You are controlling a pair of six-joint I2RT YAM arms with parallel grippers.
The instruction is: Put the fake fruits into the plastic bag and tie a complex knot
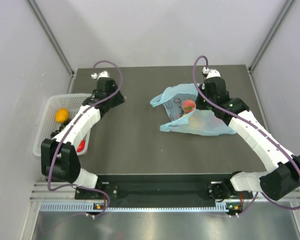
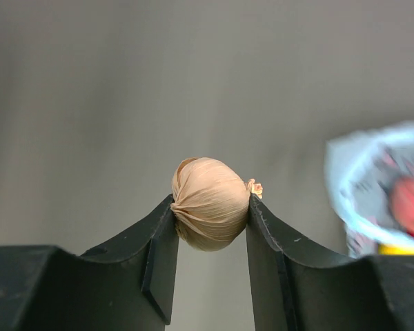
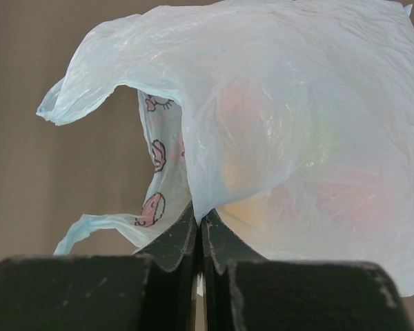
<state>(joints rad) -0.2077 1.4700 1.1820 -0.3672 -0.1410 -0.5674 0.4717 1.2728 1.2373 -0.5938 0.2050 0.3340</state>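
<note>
My left gripper [image 2: 210, 209] is shut on a pale tan, ribbed round fake fruit [image 2: 208, 196] with a small tuft at its end, held above the dark table. In the top view this gripper [image 1: 121, 98] is left of the bag, well apart from it. The light-blue plastic bag [image 1: 197, 117] lies at the table's centre-right, its mouth facing left. A red fruit [image 1: 189, 105] shows in the mouth, with other coloured fruits faint through the plastic. My right gripper [image 3: 201, 222] is shut on the bag's upper edge [image 3: 262, 103] and holds it up. No knot is visible.
A white mesh basket [image 1: 46, 112] stands at the table's left edge. It holds an orange fruit [image 1: 62, 115], a red fruit [image 1: 80, 147] and something dark, partly hidden by my left arm. Grey walls enclose the table on three sides.
</note>
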